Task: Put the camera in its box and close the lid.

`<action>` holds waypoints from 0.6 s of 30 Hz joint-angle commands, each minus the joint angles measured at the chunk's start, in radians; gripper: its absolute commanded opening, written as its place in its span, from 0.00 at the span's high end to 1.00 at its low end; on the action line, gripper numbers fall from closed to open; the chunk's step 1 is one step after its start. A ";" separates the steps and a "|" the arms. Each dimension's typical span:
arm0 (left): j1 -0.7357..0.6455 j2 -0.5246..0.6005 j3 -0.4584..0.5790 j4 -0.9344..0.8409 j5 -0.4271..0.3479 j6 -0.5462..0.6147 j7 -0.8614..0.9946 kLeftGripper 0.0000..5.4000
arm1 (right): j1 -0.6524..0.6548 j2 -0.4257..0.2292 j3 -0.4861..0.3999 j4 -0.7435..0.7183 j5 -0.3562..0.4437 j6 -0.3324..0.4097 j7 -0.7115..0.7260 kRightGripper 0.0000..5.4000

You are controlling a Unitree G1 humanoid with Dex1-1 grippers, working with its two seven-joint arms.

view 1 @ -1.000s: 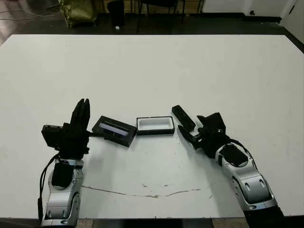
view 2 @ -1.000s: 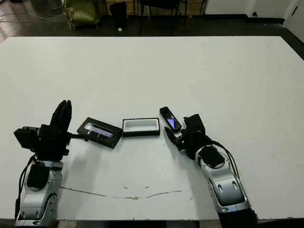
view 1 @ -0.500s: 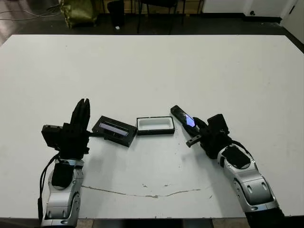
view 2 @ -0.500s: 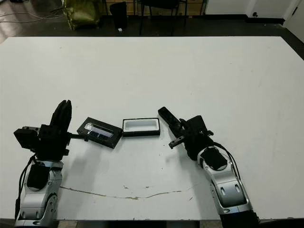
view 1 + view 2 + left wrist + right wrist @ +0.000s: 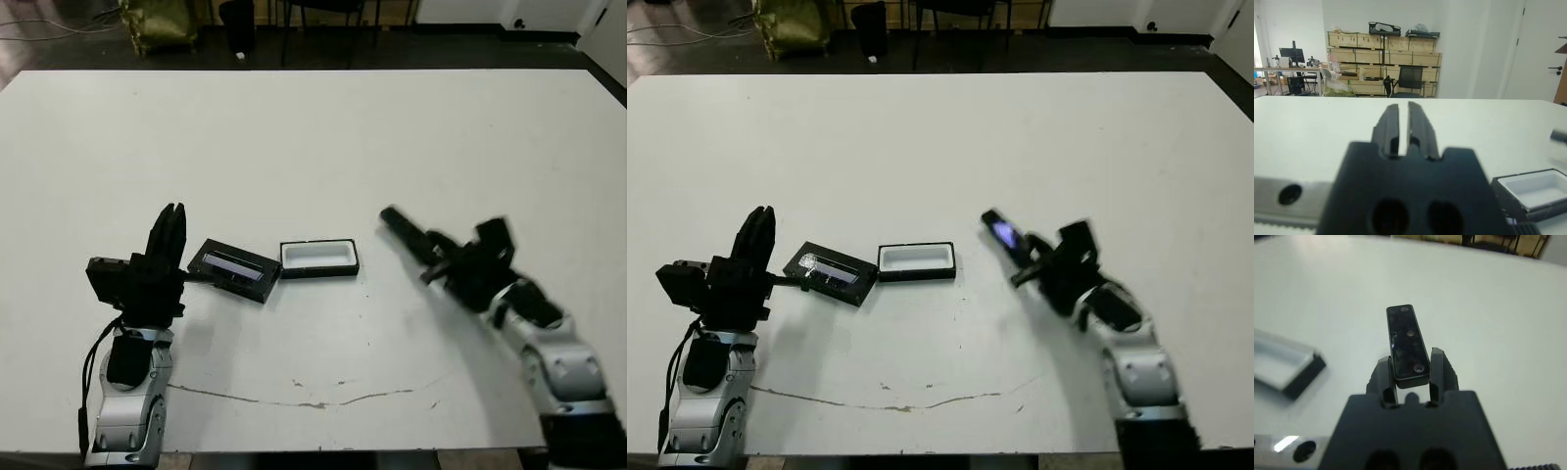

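While the right tool [image 5: 1410, 374] grips the camera [image 5: 1407, 343] by one end between its two fingers [image 5: 1438, 372], the rest of the bar sticks out past the fingertips, tilted up and off the bench [image 5: 313, 127]. In the head views this arm is blurred, and a small bluish patch shows on the camera's upper face. The box [image 5: 318, 258] lies open on the bench, well to the left of that tool, white lining up, with nothing in it. Just beyond the box, on the far side from the right tool, lies the lid [image 5: 235, 269], window up, one corner almost touching the box; I cannot tell whether they meet. The left tool [image 5: 172, 227] points forward, about level, just beside the lid's outer end, its fingers [image 5: 1422, 128] nearly together with only a thin slit between them, holding nothing.
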 commanded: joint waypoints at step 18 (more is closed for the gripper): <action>0.021 0.003 -0.001 0.013 0.011 0.007 0.006 1.00 | -0.507 -0.144 0.201 0.618 -0.122 -0.326 0.544 0.98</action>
